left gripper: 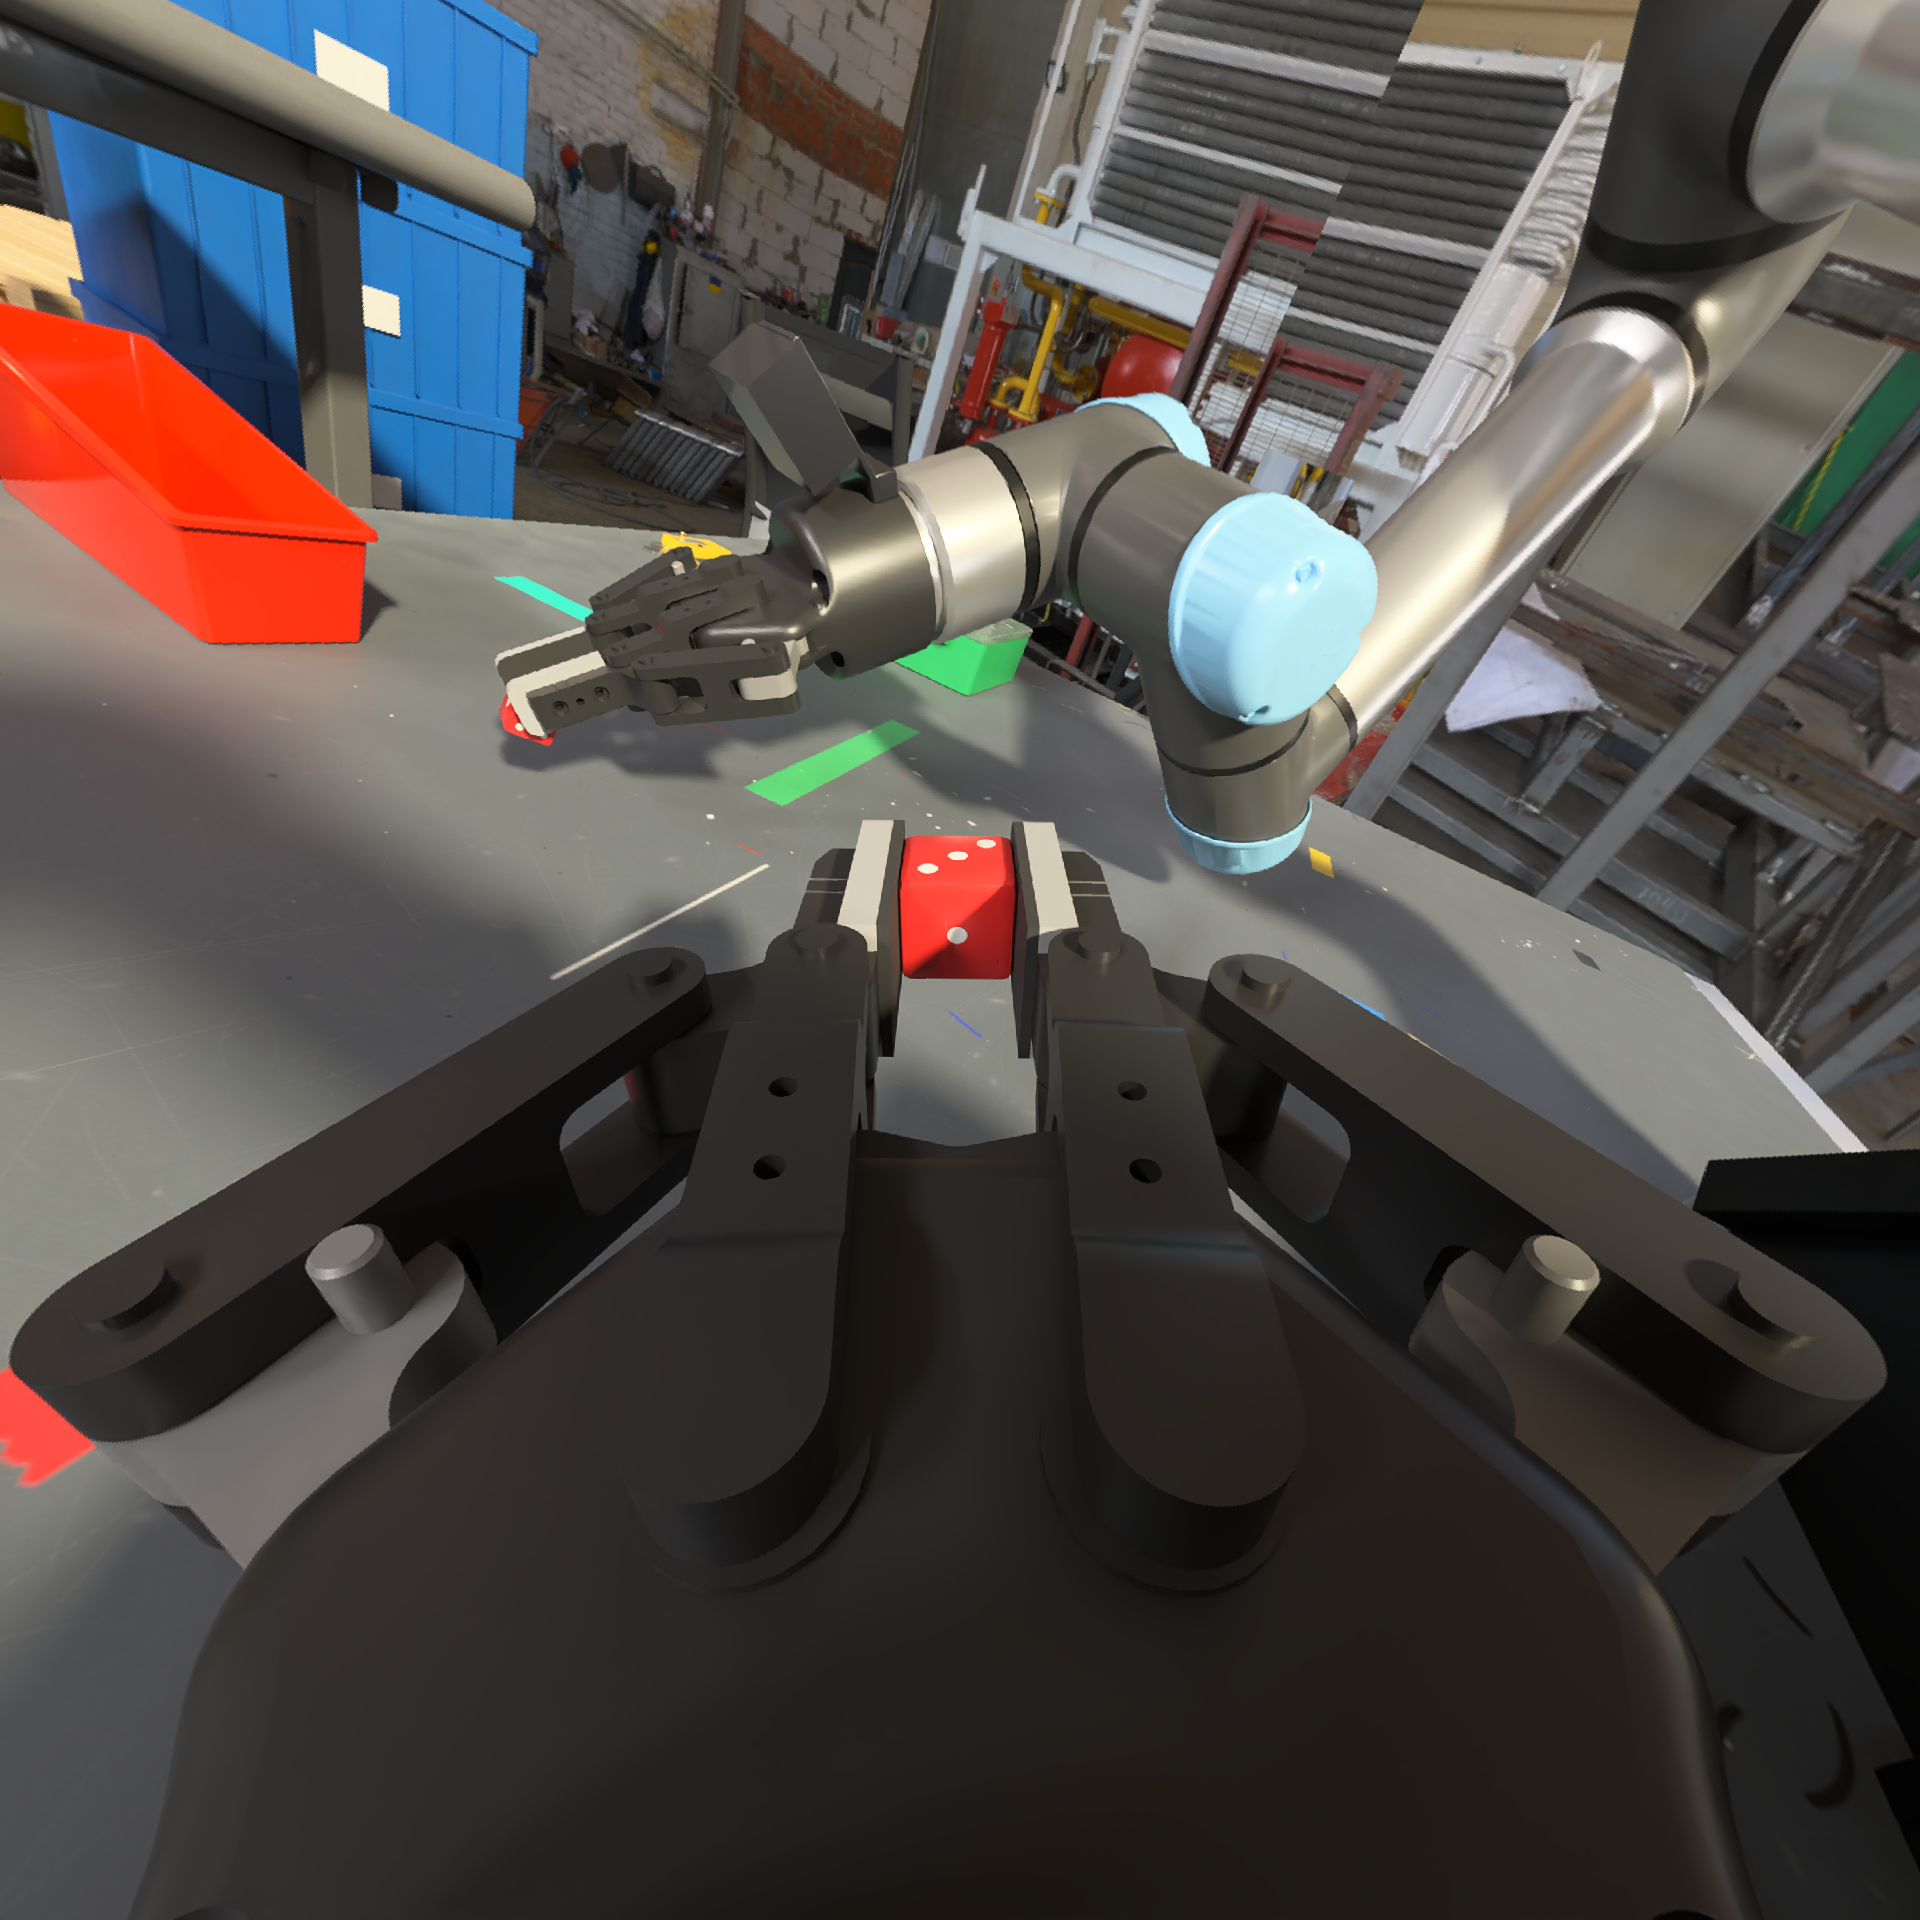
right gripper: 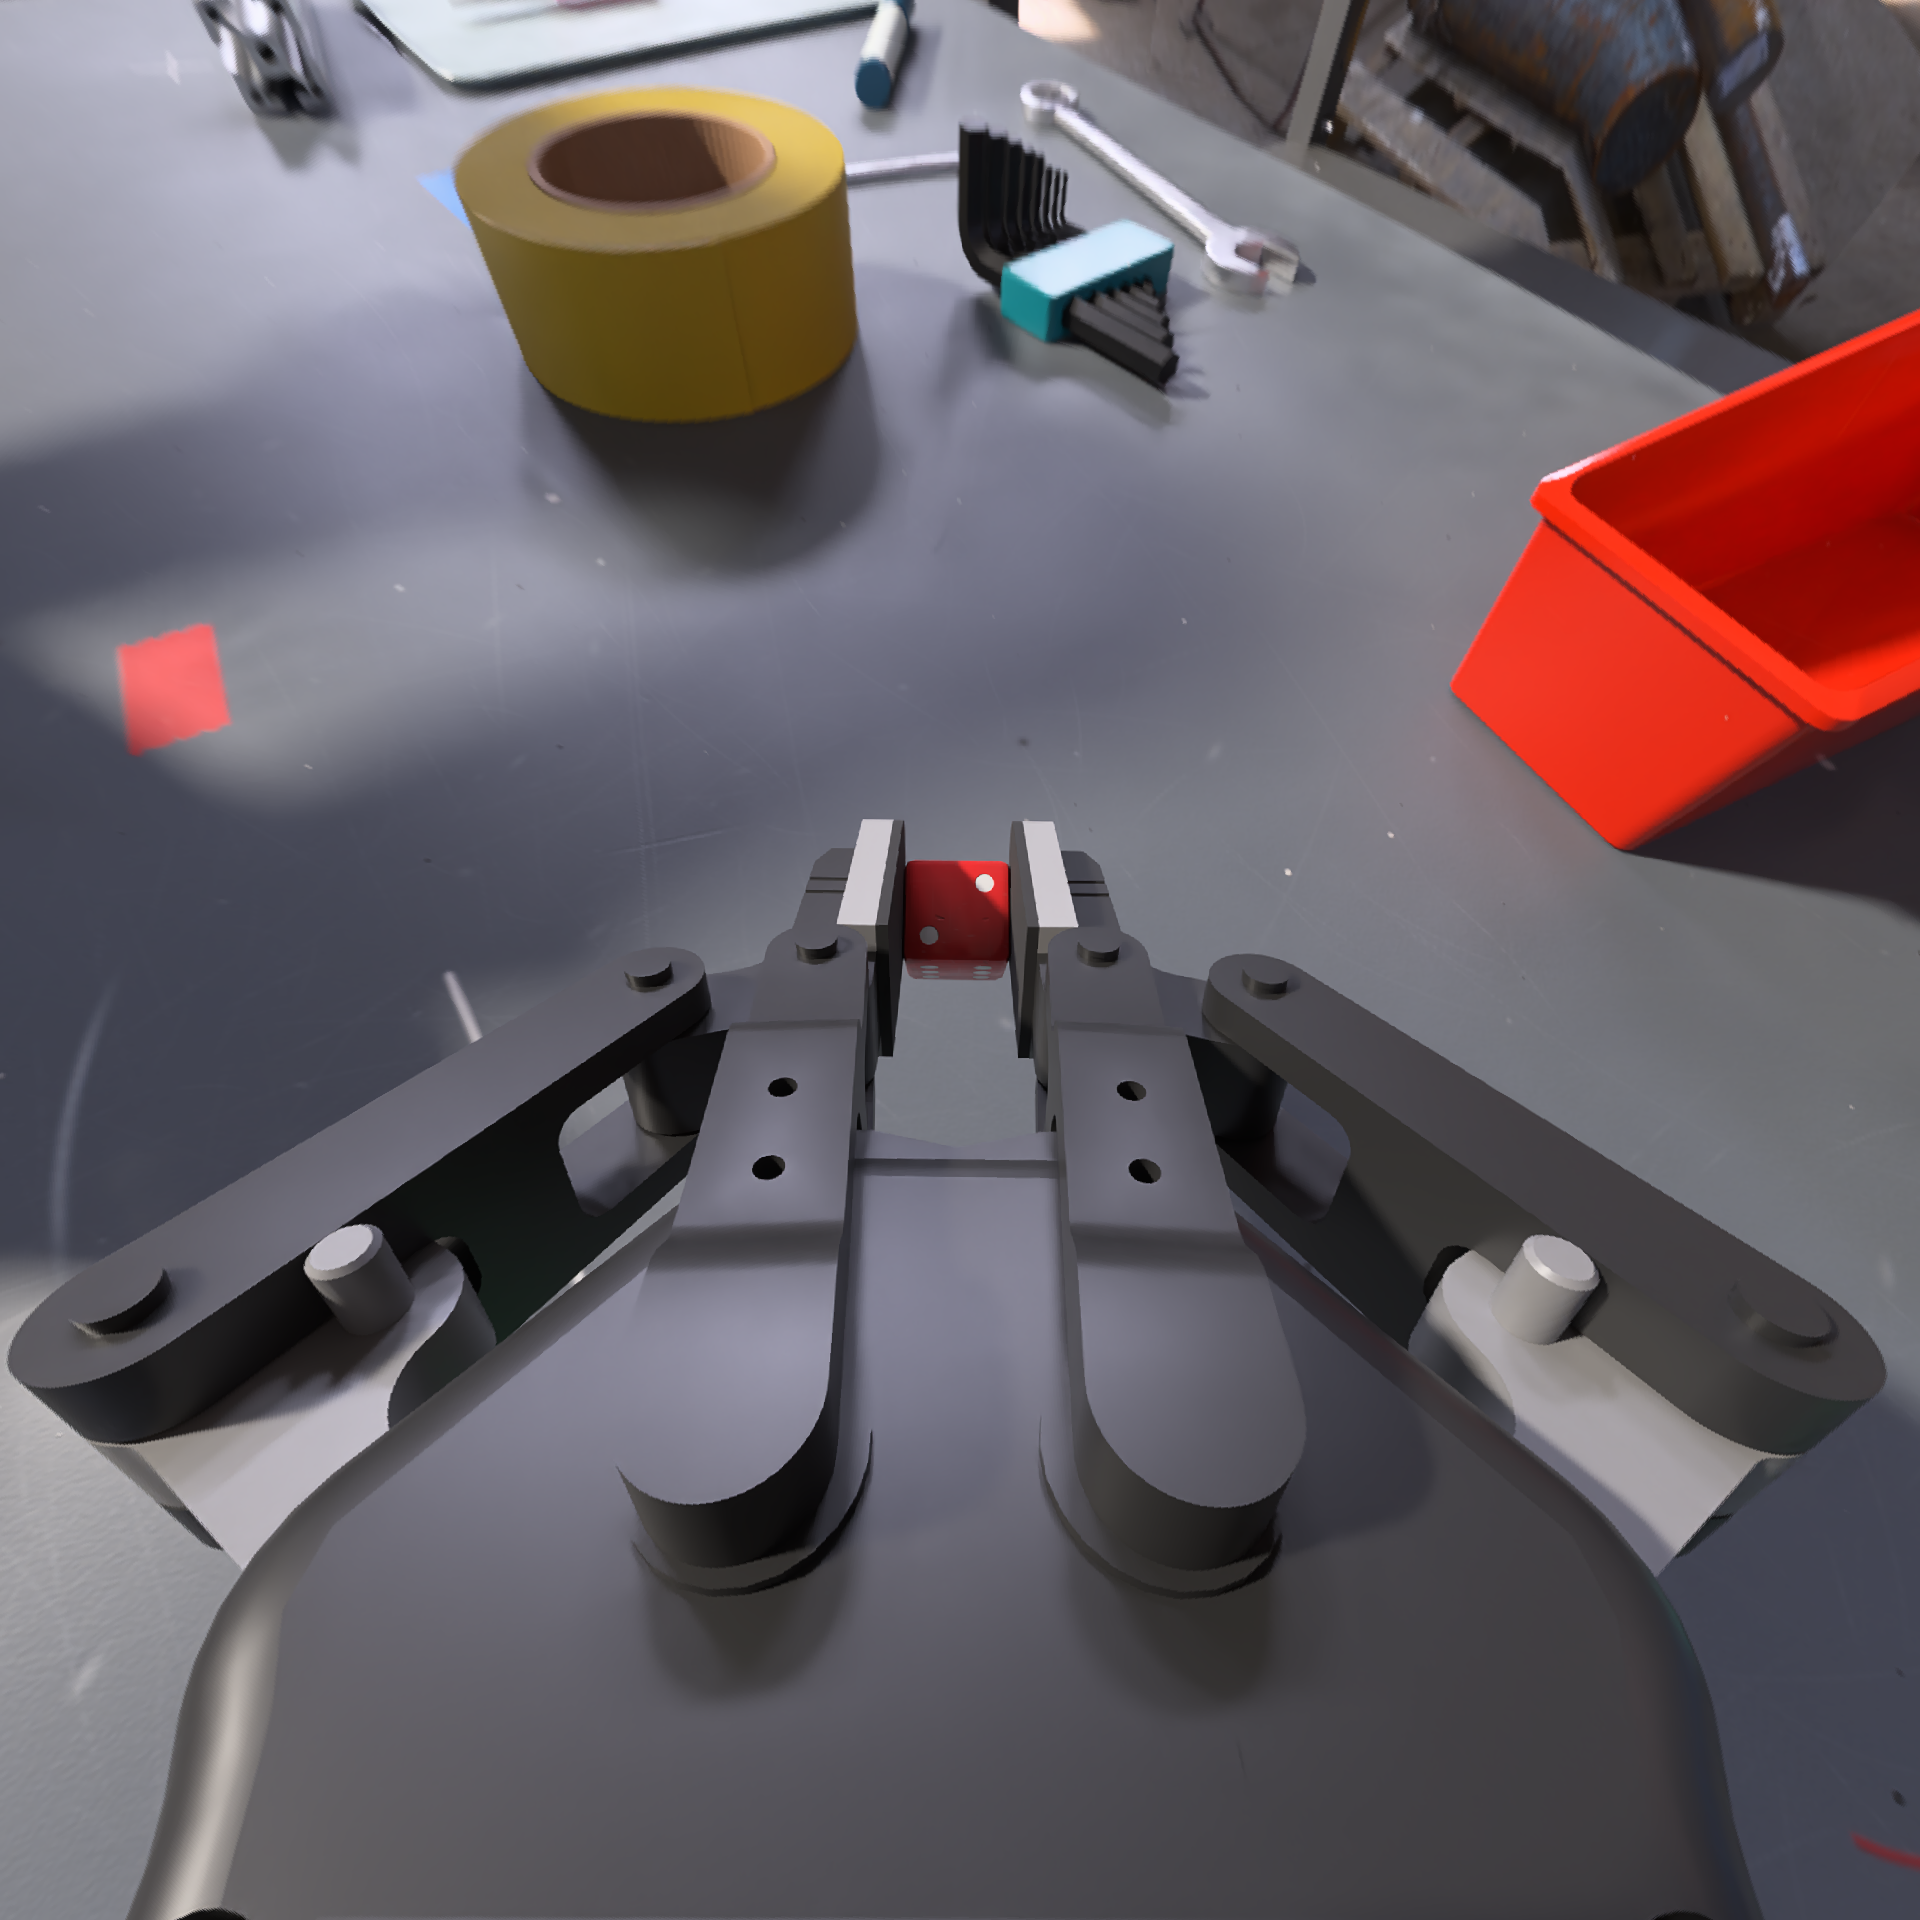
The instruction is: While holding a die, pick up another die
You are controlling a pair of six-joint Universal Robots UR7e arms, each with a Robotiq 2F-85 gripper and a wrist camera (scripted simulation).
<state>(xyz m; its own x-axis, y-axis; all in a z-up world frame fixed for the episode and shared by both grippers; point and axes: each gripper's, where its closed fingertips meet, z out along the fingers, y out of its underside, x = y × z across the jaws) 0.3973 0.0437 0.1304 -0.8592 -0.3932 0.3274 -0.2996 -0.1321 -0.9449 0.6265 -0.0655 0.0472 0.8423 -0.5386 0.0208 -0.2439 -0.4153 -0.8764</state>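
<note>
My left gripper [left gripper: 956, 883] is shut on a red die [left gripper: 956, 914] with white pips, held between its pads above the grey table [left gripper: 312, 883]. My right gripper [right gripper: 956, 883] is shut on a second red die [right gripper: 956, 909], low over the table, where the die's reflection shows. In the left wrist view the right gripper [left gripper: 525, 696] appears farther off at centre left, with that die [left gripper: 520, 722] showing red at its fingertips, close to the tabletop.
A red bin [left gripper: 187, 488] [right gripper: 1704, 613] stands on the table. A yellow tape roll [right gripper: 665, 249], a hex key set [right gripper: 1081, 281], a wrench [right gripper: 1153, 187] and a marker [right gripper: 883, 52] lie beyond the right gripper. A green box [left gripper: 966, 660] sits behind the right arm.
</note>
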